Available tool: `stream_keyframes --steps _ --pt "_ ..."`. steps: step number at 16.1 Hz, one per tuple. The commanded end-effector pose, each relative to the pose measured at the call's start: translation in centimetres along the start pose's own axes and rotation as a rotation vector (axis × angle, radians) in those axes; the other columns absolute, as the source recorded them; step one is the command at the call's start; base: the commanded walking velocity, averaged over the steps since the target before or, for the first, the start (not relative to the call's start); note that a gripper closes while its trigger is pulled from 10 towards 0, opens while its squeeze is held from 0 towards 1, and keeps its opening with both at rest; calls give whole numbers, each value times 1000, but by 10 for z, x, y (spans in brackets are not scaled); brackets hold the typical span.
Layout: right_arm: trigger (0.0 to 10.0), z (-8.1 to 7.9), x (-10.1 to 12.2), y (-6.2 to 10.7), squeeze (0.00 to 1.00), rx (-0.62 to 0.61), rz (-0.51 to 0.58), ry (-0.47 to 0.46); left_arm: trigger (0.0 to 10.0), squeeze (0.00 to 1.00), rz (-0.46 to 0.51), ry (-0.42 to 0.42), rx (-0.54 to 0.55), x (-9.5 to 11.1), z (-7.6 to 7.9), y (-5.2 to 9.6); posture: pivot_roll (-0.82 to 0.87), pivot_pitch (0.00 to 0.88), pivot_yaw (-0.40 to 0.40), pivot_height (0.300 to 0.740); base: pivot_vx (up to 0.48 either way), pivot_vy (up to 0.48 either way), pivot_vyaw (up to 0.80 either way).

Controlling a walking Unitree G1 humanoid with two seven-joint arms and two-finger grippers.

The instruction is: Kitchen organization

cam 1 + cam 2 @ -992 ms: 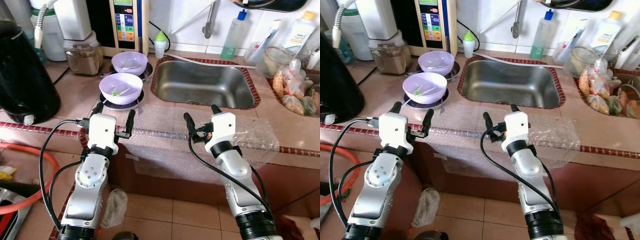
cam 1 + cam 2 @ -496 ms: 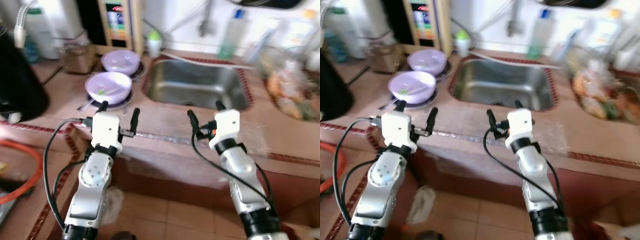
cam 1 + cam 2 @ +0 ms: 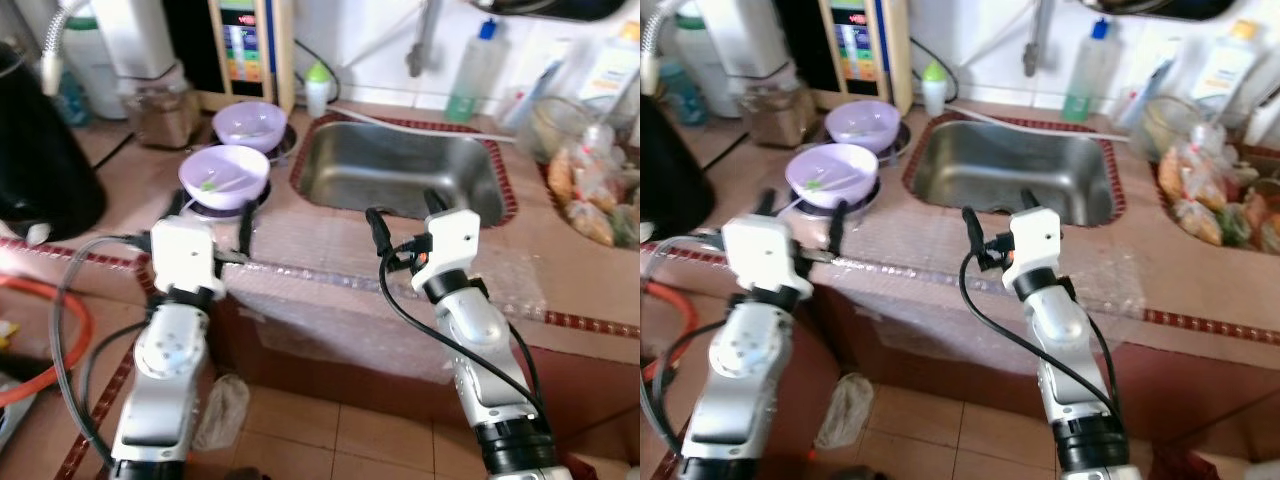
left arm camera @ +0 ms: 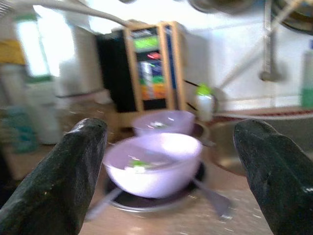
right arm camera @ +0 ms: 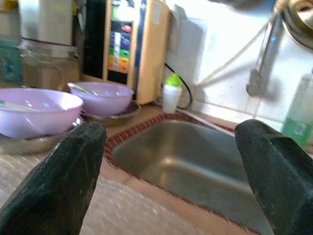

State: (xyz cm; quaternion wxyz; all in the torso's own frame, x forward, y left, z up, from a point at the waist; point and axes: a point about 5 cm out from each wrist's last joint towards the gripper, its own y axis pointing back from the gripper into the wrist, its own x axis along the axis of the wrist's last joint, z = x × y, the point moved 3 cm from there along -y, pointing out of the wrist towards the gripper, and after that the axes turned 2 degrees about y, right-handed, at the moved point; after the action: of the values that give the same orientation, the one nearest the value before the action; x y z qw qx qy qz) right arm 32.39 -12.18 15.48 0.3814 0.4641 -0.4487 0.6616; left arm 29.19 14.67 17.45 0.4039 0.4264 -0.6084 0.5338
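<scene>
**Both arms raised at the sink, nothing in hand**

The robot stands at the tiled surface (image 3: 120, 180) with both arms lifted. The left gripper (image 3: 208, 212) hovers just in front of the nearer lilac bowl (image 3: 224, 172), jaws spread wide and empty; from its wrist view the bowl sits squarely between the fingers, so I'd judge it is lining up on that bowl. The right gripper (image 3: 403, 213) hangs at the near edge of the steel sink (image 3: 400, 172), jaws likewise released, holding nothing.

A second lilac bowl (image 3: 250, 121) stands behind the first, both on dark plates. Bubble wrap (image 3: 330, 270) covers the front of the surface. Bottles and bagged food crowd the right end, by a white tiled wall.
</scene>
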Motion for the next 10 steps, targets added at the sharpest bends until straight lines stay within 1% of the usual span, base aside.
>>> stream_keyframes --steps 1,2,3,4,5,8,10 --pt "10000 0 3 0 0 9 6 -1 10000 0 -18 -8 22 -2 -6 4 45 0 -6 740 0 0 481" --pt "10000 0 0 2 0 10 -5 -2 10000 0 -45 -19 31 -9 -10 7 46 0 -8 740 0 0 463" --pt "10000 -1 -1 3 0 11 -10 -2 10000 0 -58 -13 40 -12 -11 8 46 0 -8 740 0 0 463" --pt "10000 -1 -2 4 0 9 -19 -16 10000 0 -57 -14 43 -12 -11 5 45 0 -8 740 0 0 0" --pt "10000 -2 -3 4 0 10 -20 -15 10000 0 -56 -11 41 -12 -10 4 44 0 -8 740 0 0 0" --pt "10000 -4 -3 6 0 12 -24 -14 10000 0 -34 24 -9 -5 1 -1 38 0 -3 740 0 0 0" --pt "10000 -4 -3 6 0 26 -22 3 10000 0 -27 27 -4 -4 2 -2 34 0 -4 740 0 0 0"
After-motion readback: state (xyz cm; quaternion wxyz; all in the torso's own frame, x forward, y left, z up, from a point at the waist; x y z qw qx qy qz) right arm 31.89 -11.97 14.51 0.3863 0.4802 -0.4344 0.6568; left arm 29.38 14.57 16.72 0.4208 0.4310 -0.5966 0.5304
